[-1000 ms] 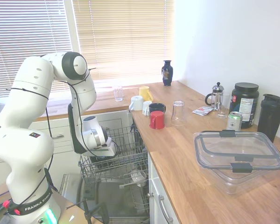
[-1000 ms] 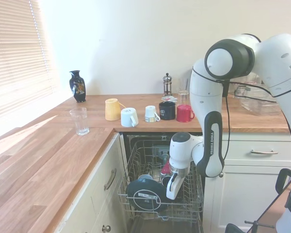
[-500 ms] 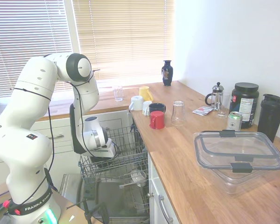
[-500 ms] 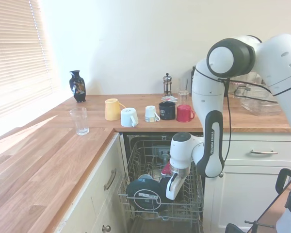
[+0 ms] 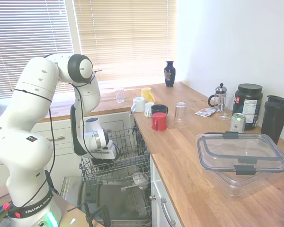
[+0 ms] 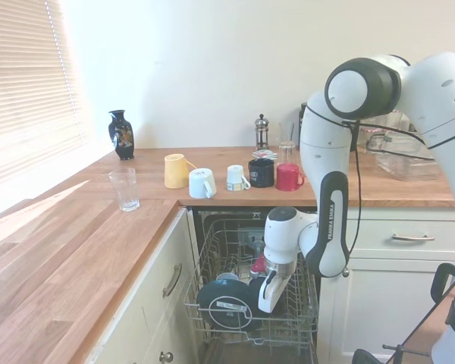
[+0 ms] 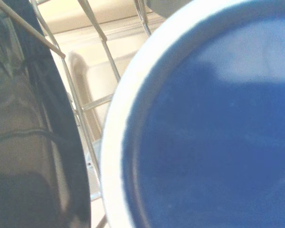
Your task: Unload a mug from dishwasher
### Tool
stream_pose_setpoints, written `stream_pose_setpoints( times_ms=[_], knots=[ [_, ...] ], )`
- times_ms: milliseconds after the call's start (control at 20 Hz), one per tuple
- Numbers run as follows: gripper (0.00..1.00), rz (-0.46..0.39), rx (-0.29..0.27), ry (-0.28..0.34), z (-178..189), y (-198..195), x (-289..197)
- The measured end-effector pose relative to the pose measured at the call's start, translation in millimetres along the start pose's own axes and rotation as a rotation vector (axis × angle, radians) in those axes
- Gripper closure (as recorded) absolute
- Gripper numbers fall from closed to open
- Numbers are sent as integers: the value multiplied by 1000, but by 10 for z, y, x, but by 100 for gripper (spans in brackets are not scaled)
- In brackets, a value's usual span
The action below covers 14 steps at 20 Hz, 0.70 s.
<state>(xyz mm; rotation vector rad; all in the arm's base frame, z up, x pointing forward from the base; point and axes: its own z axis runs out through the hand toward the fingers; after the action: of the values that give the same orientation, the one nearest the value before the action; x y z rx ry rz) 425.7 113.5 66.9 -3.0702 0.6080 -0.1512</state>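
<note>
- The gripper hangs low inside the dishwasher's pulled-out wire rack, near the rack's front edge. It is just beside a dark round dish that stands on edge there.
- Neither exterior view shows whether the gripper is spread or closed, so I cannot tell.
- The mug sits in the rack directly under the wrist. Close up it shows as a deep blue round face with a pale ring around it, probably its upturned base. The exterior views hide it behind the arm.
- Glazed ceramic like this is likely stiff, fairly heavy, slick and chip-prone against the wires.
- The wall or the loop handle looks the safest hold, though the handle is not visible here.
- A straight upward lift should clear the tines and the dish.
</note>
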Motion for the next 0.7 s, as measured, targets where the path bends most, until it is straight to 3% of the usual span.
stream_pose_setpoints(
  times_ms=[700],
  knots=[
    [100, 57, 10, 28, -351, 133, 65]
  ],
)
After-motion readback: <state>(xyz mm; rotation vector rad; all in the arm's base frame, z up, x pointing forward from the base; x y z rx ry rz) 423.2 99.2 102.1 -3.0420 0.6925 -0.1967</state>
